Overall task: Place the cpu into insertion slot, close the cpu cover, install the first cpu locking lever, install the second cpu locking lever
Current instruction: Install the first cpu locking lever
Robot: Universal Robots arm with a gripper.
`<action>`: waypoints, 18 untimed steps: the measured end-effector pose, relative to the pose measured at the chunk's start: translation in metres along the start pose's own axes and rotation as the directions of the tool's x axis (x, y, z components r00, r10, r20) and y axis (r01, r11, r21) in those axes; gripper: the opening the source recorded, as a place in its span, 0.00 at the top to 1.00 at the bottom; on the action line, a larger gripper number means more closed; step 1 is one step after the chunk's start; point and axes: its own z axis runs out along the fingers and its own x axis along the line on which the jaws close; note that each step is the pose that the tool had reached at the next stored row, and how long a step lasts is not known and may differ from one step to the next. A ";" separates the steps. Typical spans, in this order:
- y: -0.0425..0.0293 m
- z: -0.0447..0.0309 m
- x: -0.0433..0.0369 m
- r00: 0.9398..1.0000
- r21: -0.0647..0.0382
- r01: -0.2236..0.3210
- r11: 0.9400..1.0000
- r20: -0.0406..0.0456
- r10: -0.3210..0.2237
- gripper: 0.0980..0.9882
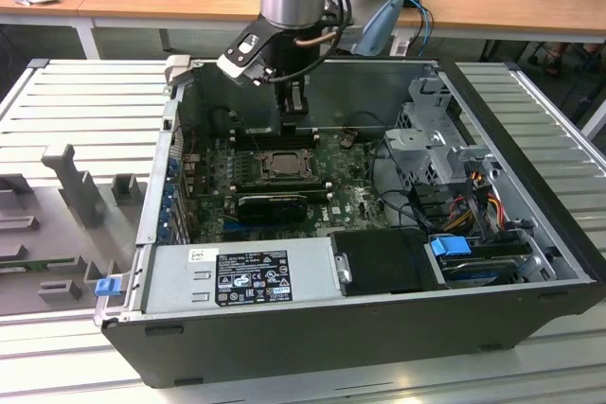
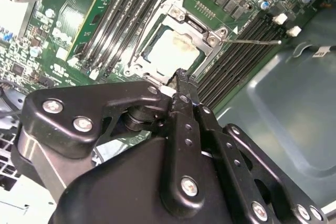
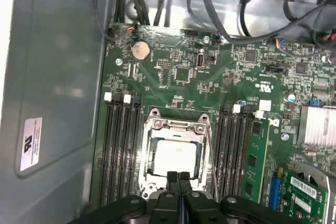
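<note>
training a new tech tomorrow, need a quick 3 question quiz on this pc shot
1. True or false: the cpu cover is closed over the cpu.
2. The tips of the gripper are: A. wide apart; B. together at the cpu cover's edge; C. pressed on the cpu's middle.
3. Short answer: what long black parts run along both sides of the cpu cover?

Key: 1 true. 2 B. 3 the memory slots.
</note>
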 end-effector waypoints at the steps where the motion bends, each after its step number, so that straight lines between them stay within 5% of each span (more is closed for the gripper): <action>1: 0.0000 0.0000 0.0000 1.000 0.000 0.009 1.000 0.000 -0.009 0.99; 12: -0.0006 0.0000 0.0000 0.989 0.001 0.147 0.989 -0.002 -0.147 0.99; 18: -0.0006 0.0000 0.0001 0.974 0.001 0.225 0.974 -0.003 -0.225 0.99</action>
